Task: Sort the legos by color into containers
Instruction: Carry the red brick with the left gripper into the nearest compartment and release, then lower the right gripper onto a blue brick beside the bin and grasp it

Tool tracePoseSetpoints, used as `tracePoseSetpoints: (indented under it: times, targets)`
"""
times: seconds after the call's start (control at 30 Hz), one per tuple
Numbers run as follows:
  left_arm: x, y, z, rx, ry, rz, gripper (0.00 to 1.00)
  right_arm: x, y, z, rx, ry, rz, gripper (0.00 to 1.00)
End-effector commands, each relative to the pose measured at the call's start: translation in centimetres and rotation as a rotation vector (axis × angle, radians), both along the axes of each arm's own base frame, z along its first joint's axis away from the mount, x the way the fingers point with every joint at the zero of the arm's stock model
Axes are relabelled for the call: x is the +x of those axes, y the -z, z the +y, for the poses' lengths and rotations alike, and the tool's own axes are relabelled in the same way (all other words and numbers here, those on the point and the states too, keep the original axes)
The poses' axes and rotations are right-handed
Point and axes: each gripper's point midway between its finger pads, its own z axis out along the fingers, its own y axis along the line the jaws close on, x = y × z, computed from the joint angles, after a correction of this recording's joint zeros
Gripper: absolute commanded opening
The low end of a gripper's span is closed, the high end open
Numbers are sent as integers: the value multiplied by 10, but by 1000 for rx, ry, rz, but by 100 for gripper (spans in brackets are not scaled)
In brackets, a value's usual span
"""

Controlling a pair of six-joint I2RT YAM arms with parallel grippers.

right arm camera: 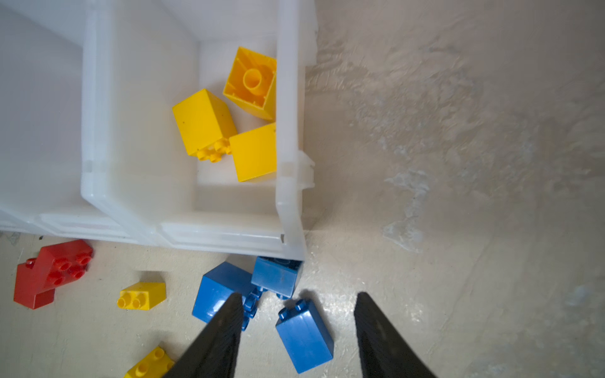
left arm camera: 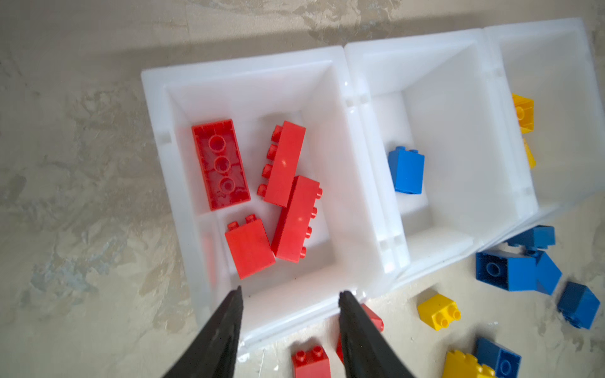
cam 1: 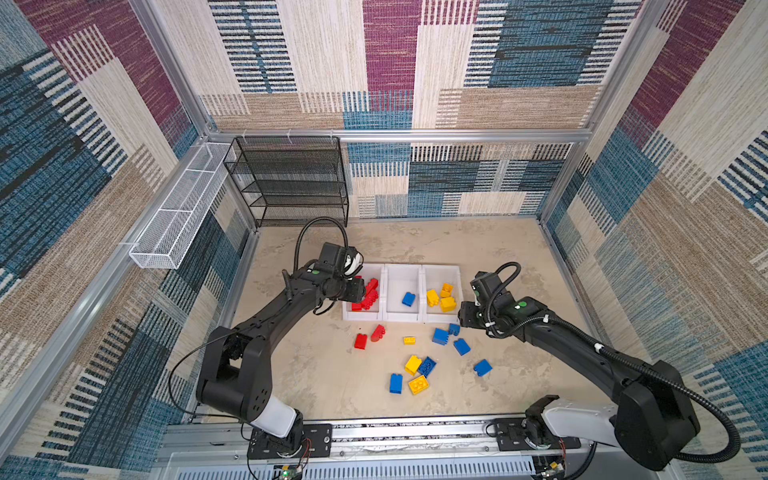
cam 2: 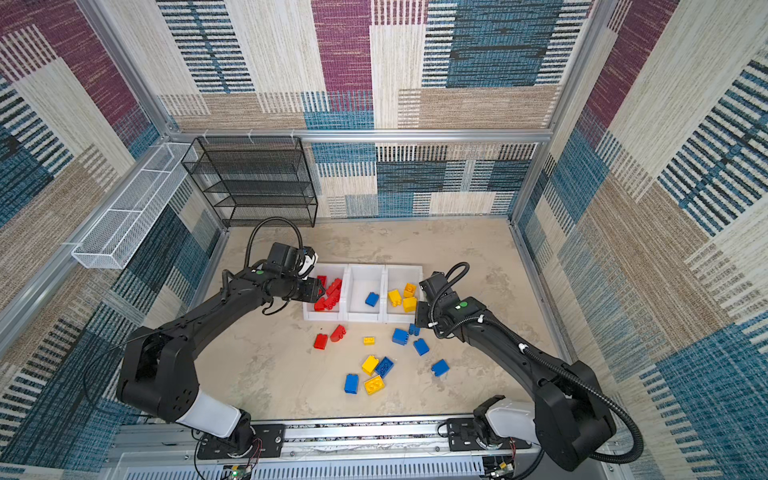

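Note:
Three white containers stand in a row in both top views: left bin (cam 1: 361, 318), middle bin (cam 1: 401, 278), right bin (cam 1: 440, 272). Several red legos (left arm camera: 219, 163) lie in the left bin (left arm camera: 242, 70). One blue lego (left arm camera: 406, 170) is in the middle bin, and three yellow legos (right arm camera: 203, 121) are in the right one. My left gripper (left arm camera: 289, 293) hangs open and empty over the left bin's near rim. My right gripper (right arm camera: 298, 297) is open above the floor by the right bin's corner. A blue lego (right arm camera: 304, 337) lies on the floor below its fingers, not held.
Loose legos are scattered in front of the bins: two red (cam 1: 360, 341), several blue (cam 1: 461, 346) and three yellow (cam 1: 412, 364). A black mesh rack (cam 1: 291, 178) stands at the back left, and a white wire basket (cam 1: 178, 216) hangs on the left wall.

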Motion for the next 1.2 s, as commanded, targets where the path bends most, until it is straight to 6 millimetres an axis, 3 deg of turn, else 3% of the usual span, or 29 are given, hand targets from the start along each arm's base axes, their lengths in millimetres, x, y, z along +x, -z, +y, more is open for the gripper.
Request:
tracePoseSetpoints:
  times: [0.0, 0.1, 0.13, 0.23, 0.5, 0.7, 1.03, 1.17]
  targets:
    - [-9, -4, 2, -51, -48, -18, 51, -6, 0, 15, 45, 5, 9, 58]
    - [-25, -1, 8, -60, -69, -14, 51, 14, -10, 29, 58, 30, -27, 61]
    - [-30, -1, 11, -61, -79, -15, 51, 17, -12, 43, 70, -4, -22, 61]
    - [-41, -4, 14, -80, -89, -31, 52, 12, 2, 58, 9, -31, 27, 62]
    - [-54, -8, 17, -124, -111, -55, 52, -7, 12, 57, 24, 28, 66, 62]
    - [-57, -3, 14, -141, -105, -36, 53, -22, 28, 69, 4, 13, 117, 66]
    - [-65, 2, 14, -150, -106, -20, 53, -24, 48, 63, -53, 63, 164, 67]
    - [-67, 6, 13, -159, -107, -7, 53, -19, 50, 71, -29, 57, 155, 67]
